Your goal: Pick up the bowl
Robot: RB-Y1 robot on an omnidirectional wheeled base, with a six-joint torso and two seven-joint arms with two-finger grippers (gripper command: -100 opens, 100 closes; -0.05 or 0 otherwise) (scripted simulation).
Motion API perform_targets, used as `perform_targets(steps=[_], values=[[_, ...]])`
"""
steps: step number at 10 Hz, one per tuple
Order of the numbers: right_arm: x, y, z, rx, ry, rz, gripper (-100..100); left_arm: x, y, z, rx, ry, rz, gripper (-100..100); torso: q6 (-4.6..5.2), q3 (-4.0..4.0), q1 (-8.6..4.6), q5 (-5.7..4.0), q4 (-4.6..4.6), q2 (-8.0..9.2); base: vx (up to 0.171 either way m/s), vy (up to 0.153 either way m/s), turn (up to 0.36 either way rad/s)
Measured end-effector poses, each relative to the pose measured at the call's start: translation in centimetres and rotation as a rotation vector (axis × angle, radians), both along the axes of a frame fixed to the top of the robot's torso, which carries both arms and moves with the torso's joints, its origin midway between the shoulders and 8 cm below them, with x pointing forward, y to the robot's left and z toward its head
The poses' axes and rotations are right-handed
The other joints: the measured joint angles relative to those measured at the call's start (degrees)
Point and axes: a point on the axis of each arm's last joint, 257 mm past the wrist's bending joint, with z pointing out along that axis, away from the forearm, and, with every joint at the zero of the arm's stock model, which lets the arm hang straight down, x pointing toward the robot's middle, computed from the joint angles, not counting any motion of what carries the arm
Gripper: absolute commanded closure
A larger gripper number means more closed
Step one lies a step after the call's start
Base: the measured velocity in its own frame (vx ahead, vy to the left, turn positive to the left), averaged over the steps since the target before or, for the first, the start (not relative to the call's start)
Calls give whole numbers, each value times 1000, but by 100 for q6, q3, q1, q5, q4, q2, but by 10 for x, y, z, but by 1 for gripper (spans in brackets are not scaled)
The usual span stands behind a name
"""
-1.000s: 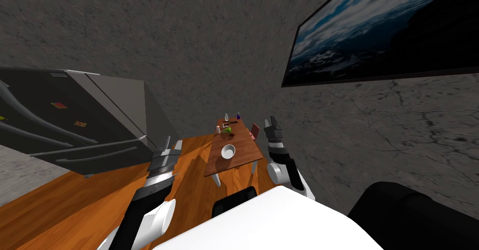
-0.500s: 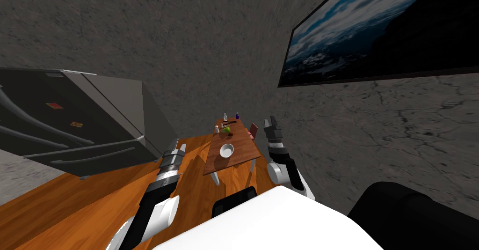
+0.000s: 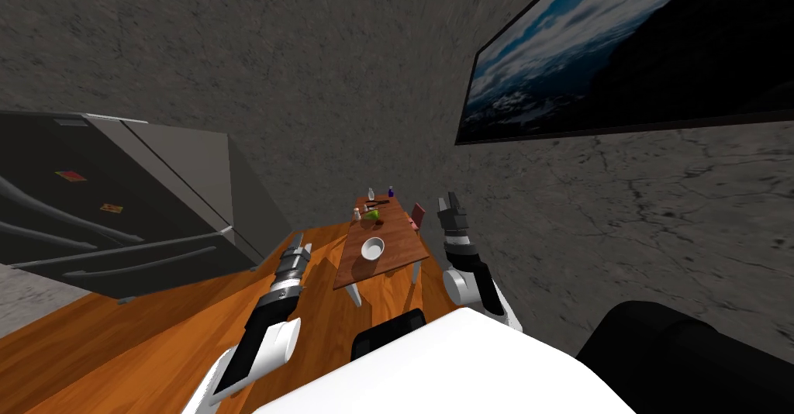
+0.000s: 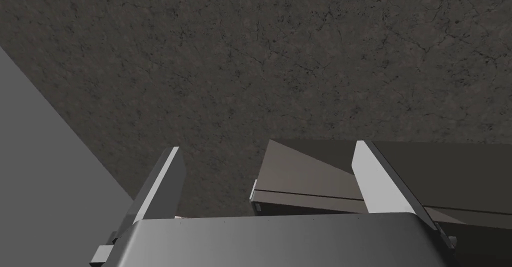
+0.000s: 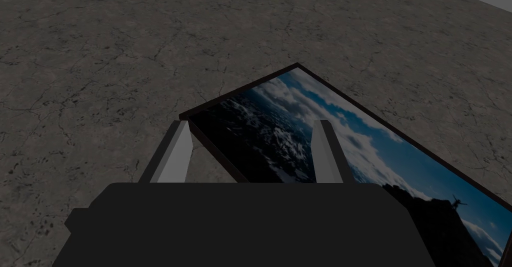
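Note:
A white bowl [image 3: 372, 248] stands on the near half of a small brown wooden table [image 3: 399, 260] ahead of me. My left gripper [image 3: 297, 241] hangs over the floor to the left of the table, level with the bowl and apart from it. In the left wrist view its fingers [image 4: 162, 184] are spread wide, so the left gripper [image 4: 265, 179] is open and empty. My right gripper [image 3: 449, 201] is raised to the right of the table, past its edge. It [image 5: 250, 149] is open too, nothing between the blades.
Small bottles [image 3: 371, 194] and a green item [image 3: 374, 215] sit at the table's far end, and a reddish chair [image 3: 419, 215] stands beside it. A dark grey fridge [image 3: 116, 192] fills the left. A dark rounded object [image 3: 682, 355] lies at lower right. Orange wood floor [image 3: 155, 332] surrounds the table.
My left arm has swung inward toward the table and its hand has turned edge-on. The whole view has slid slightly left, so I have turned a little. The right arm has held still.

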Motion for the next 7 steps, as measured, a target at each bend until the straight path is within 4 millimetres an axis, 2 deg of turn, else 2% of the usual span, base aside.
perform_targets(steps=[2, 6, 7], values=[[0, 0, 0, 0, 0, 0, 0, 13, 8, -23, -2, 70, 15, -100, -1, 0, 5, 1, 0, 0, -34, -26, -32], [0, 0, 0, 0, 0, 0, 0, 31, 15, -78, -9, 200, 39, -100, -1, -5, 5, 1, -2, -9, -18, -25, -43], [0, 0, 0, 0, 0, 0, 0, 32, 17, -86, -10, 225, 43, -100, -3, -5, 8, 1, -2, -9, -13, -25, -64]])
